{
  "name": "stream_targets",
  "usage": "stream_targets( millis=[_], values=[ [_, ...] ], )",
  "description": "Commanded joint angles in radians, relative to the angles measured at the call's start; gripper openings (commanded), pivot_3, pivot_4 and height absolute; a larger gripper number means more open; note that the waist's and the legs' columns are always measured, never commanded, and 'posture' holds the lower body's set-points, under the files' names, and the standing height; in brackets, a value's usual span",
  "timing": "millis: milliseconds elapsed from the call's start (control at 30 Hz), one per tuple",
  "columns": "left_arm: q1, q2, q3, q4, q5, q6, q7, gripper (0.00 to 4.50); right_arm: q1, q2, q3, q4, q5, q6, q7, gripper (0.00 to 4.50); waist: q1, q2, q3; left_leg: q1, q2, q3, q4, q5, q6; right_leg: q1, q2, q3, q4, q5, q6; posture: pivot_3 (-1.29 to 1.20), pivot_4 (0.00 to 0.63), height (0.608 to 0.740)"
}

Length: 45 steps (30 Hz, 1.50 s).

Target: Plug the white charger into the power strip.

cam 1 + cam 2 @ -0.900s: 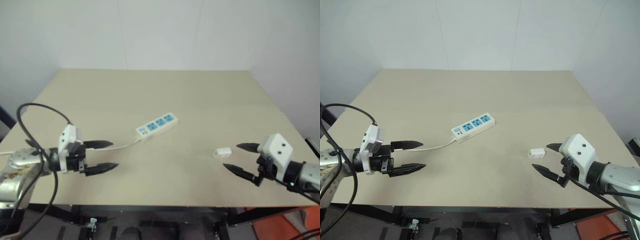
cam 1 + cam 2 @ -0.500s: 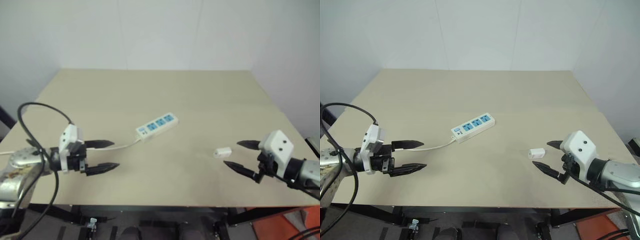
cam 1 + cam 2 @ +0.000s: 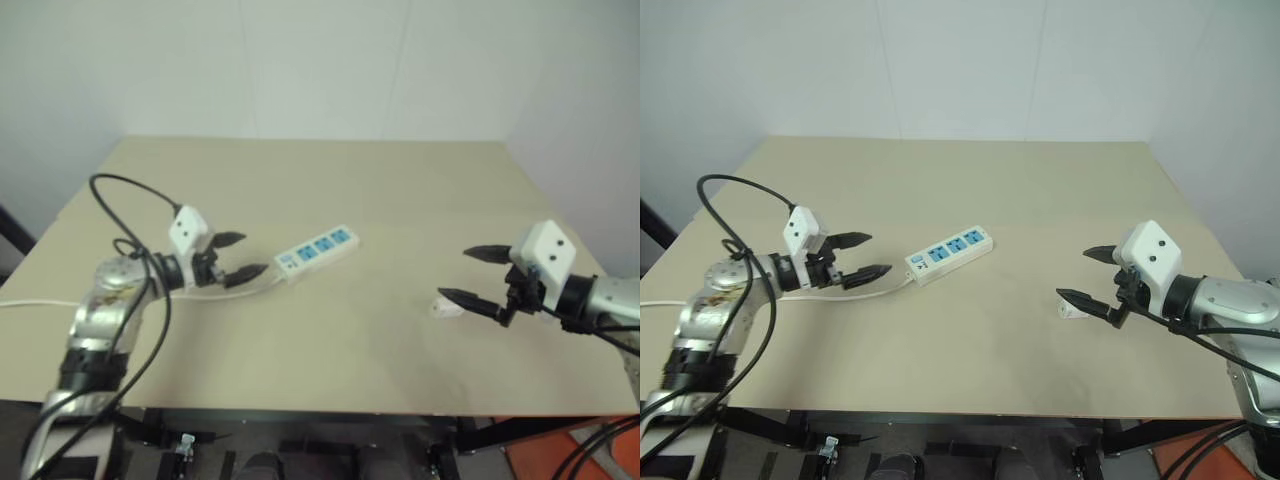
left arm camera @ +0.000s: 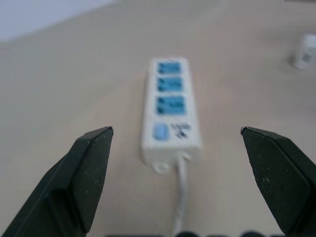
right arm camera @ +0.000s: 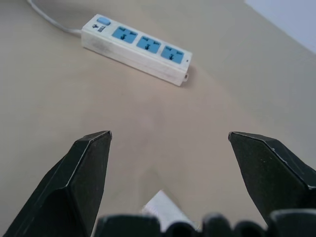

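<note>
- Hovering over the table (image 3: 1040,190) with fingers spread wide, holding nothing: right gripper (image 3: 1088,275), directly above the charger (image 3: 1070,309).
- Lying flat on the table, partly hidden by the lower finger: charger.
- Aiming at the strip's switch end, fingers apart and empty: left gripper (image 3: 866,256).
- Resting mid-table, cord trailing left: strip (image 3: 949,255), unplugged.

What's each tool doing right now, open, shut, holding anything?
Left tool: open, empty, by the power strip's cord end.
Right tool: open, empty, above the white charger.
</note>
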Motion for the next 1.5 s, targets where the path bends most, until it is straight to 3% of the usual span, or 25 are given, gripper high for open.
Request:
stream_targets(
  millis=[33,200,400,633,1100,1267,1500],
  values=[
    [-0.039,-0.059,-0.005,0.089,0.013,-0.098,-0.006,4.50,-0.031,-0.016,0.000,0.002,0.006,-0.024,0.015,4.46,-0.002,0.000,0.000,0.000,0.000,0.000,0.000,0.000,0.000,0.000,0.000,0.000,0.000,0.000,-0.001,0.00,0.150,0.740],
    [-0.106,-0.154,-0.063,0.282,0.071,-0.248,-0.062,4.50,-0.063,-0.019,0.018,0.021,0.004,-0.022,0.023,4.46,0.000,0.000,0.000,0.000,-0.001,0.000,0.000,0.000,0.000,0.000,0.000,0.000,0.001,0.001,-0.001,0.00,0.150,0.740],
    [-0.251,-0.252,-0.080,0.649,0.183,-0.504,0.015,4.50,-0.086,-0.019,0.026,0.006,0.017,-0.004,0.027,4.46,0.000,0.000,0.000,-0.001,-0.001,0.000,0.001,0.000,0.000,0.000,0.000,0.000,0.000,0.001,0.000,0.00,0.150,0.740],
    [-0.340,-0.295,-0.063,0.881,0.234,-0.643,0.033,4.50,-0.058,-0.015,0.007,-0.035,0.036,0.018,0.007,4.46,-0.002,0.000,0.000,-0.001,-0.001,-0.001,0.001,0.000,0.000,0.000,0.000,0.000,0.000,0.001,0.000,0.00,0.150,0.740],
    [-0.357,-0.331,-0.064,1.027,0.300,-0.634,0.055,4.50,-0.050,-0.012,0.006,-0.076,0.058,0.048,-0.021,4.46,0.001,-0.001,0.000,0.000,-0.002,-0.001,0.001,0.000,0.000,0.001,0.000,0.000,0.002,0.001,0.000,0.00,0.150,0.740],
    [-0.353,-0.346,-0.052,1.035,0.300,-0.622,0.013,3.34,-0.054,-0.020,-0.002,-0.083,0.065,0.058,-0.021,4.50,0.003,-0.001,0.000,0.000,-0.002,-0.001,0.001,0.000,0.000,0.001,0.000,0.000,0.002,0.000,0.002,0.00,0.150,0.740],
    [-0.338,-0.341,-0.035,0.992,0.278,-0.622,-0.156,3.29,-0.060,-0.056,-0.006,-0.059,0.069,0.051,0.013,4.50,0.007,-0.001,0.000,0.000,-0.002,-0.001,0.001,0.000,0.000,0.001,-0.001,0.000,0.002,0.001,0.001,0.00,0.150,0.740]
  ],
)
